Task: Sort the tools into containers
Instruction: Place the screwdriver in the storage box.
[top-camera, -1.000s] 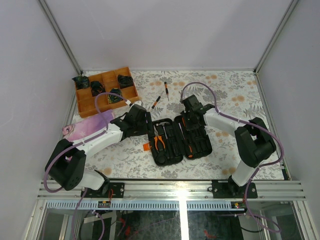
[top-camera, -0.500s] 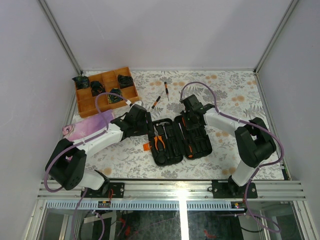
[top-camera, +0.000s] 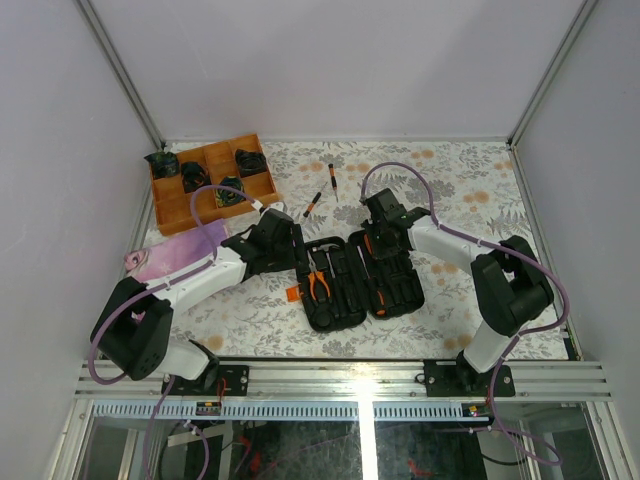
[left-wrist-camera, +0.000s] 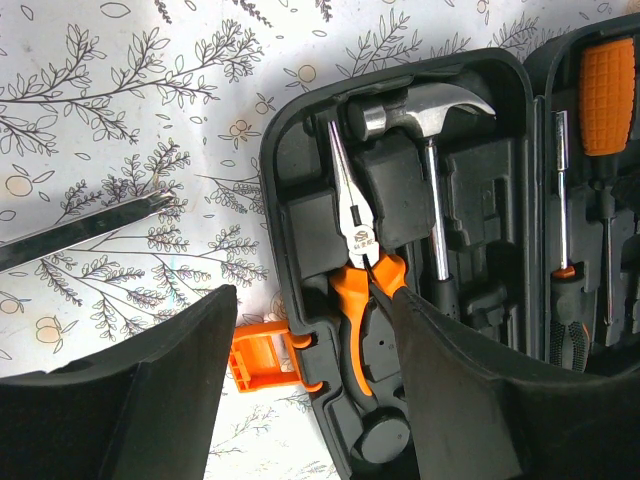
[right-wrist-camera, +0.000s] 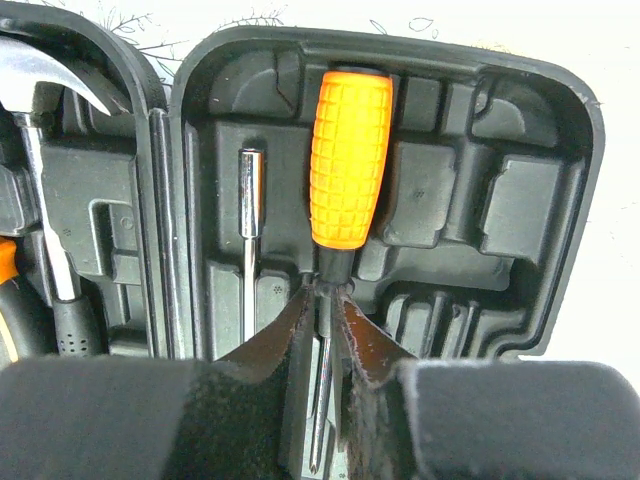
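right claw (right-wrist-camera: 325, 300): clamped on the screwdriver (right-wrist-camera: 348, 160) shaft (over the case (right-wrist-camera: 520, 200))
left claw (left-wrist-camera: 310, 300): held wide above the pliers (left-wrist-camera: 355, 240)

Your floral table (top-camera: 470, 190) carries the open tool case (top-camera: 350, 300) beneath the left gripper (top-camera: 292, 252) and right gripper (top-camera: 368, 242); two drivers (top-camera: 313, 203) and a wooden tray (top-camera: 170, 208) lie beyond them.

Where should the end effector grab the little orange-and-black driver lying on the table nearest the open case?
Take the driver around its middle, coming straight down from above, jaws closing across its thin width. It lies flat on the table, slanted, apart from the tool case and the other loose driver, so nothing crowds a top-down grip.
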